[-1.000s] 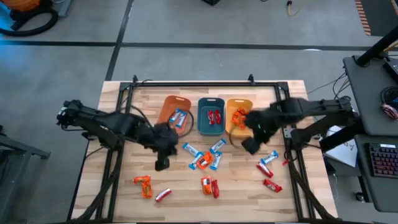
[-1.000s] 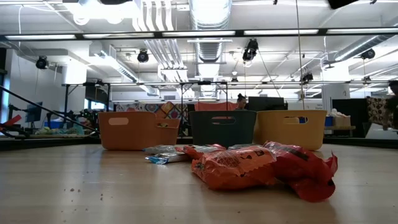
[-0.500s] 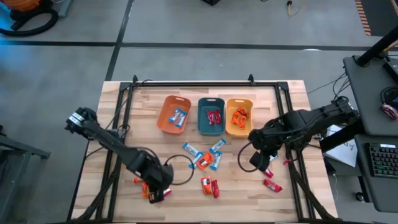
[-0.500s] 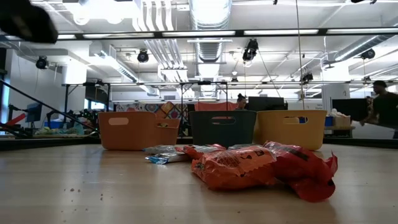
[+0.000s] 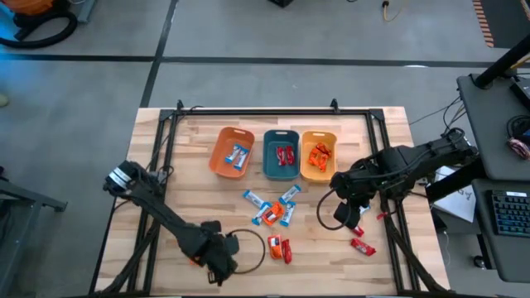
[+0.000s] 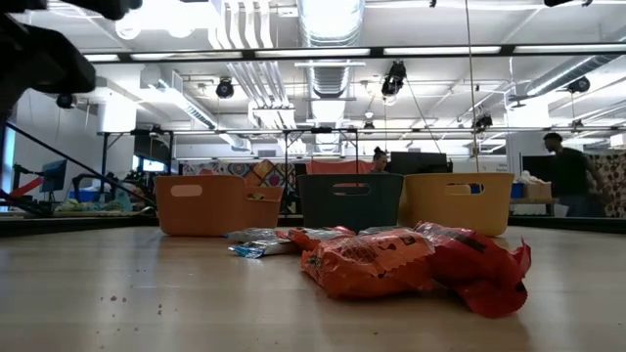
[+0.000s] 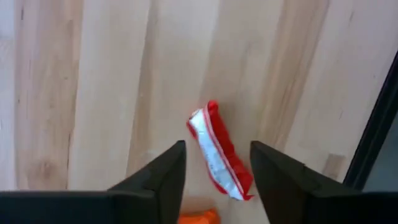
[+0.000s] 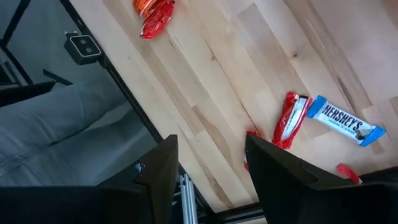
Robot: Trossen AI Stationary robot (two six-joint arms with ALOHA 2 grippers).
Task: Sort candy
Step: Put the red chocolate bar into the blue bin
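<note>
Loose candies lie flat on the wooden table: blue-and-white ones (image 5: pixel 272 212) at the middle, an orange and a red one (image 5: pixel 279 247) nearer the near edge, and red ones (image 5: pixel 361 245) at the right. My left gripper (image 5: pixel 219 266) hovers open near the near edge. In the left wrist view its fingers stand on either side of a red-and-white candy (image 7: pixel 219 157) without touching it. My right gripper (image 5: pixel 347 212) hovers open over the table's right part, near a red candy (image 8: pixel 287 122) and a blue-and-white candy (image 8: pixel 346 123).
Three bins stand in a row toward the far edge: orange (image 5: pixel 220 154), teal (image 5: pixel 269 157) and yellow-orange (image 5: pixel 306 161), each holding candy. An orange candy (image 7: pixel 199 217) lies just by the left fingers. The table's metal frame (image 8: pixel 81 45) runs along the right edge. A person (image 6: pixel 565 176) walks in the room behind.
My left gripper has swung from beside the orange bin toward the near edge and now hangs over the red-and-white candy. My right gripper has moved from the yellow-orange bin toward the near right, then held still. No candy has shifted.
</note>
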